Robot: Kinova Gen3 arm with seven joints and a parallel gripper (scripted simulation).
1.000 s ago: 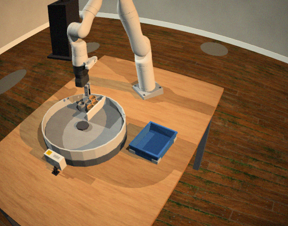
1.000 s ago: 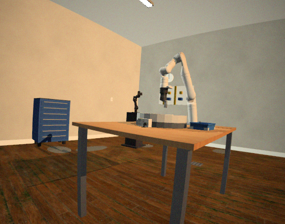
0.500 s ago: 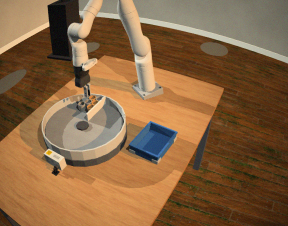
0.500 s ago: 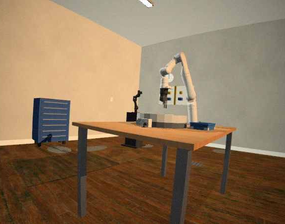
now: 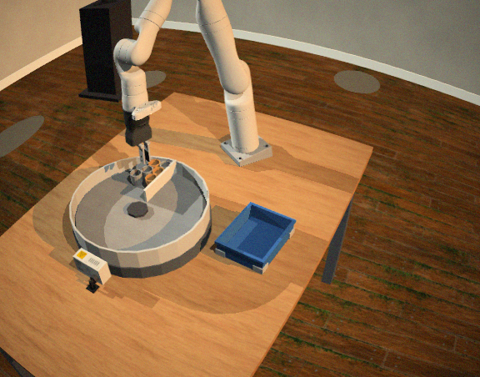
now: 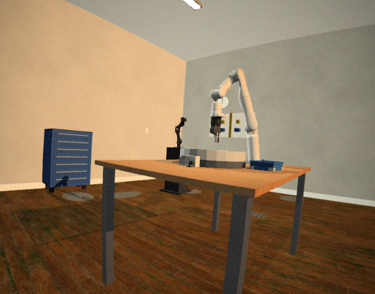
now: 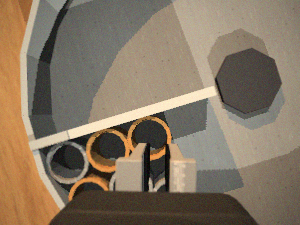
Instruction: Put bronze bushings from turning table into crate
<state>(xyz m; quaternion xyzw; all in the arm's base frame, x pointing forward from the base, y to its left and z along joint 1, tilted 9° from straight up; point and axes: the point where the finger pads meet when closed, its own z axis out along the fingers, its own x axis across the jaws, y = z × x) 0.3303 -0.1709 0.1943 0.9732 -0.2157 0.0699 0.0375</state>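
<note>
The round grey turning table (image 5: 139,255) (image 6: 216,158) (image 7: 125,59) has a pale divider wall (image 5: 157,183) (image 7: 150,110). Several bushings stand bunched in the wedge between this wall and the rim. Three are bronze (image 5: 154,163) (image 5: 150,178) (image 7: 147,118) (image 7: 90,149) (image 7: 79,185); steel ones (image 5: 136,175) (image 7: 64,146) stand among them. My gripper (image 5: 144,160) (image 6: 216,140) (image 7: 157,159) hangs just above this cluster, fingers narrowly parted and holding nothing. The blue crate (image 5: 243,256) (image 6: 266,165) is empty, right of the turning table.
A dark octagonal hub (image 5: 137,209) (image 7: 248,81) sits at the turning table's centre. A small white control box (image 5: 91,263) (image 6: 190,160) stands at its front left. The arm's base (image 5: 245,152) is bolted behind. A black cabinet (image 5: 102,46) stands off the table.
</note>
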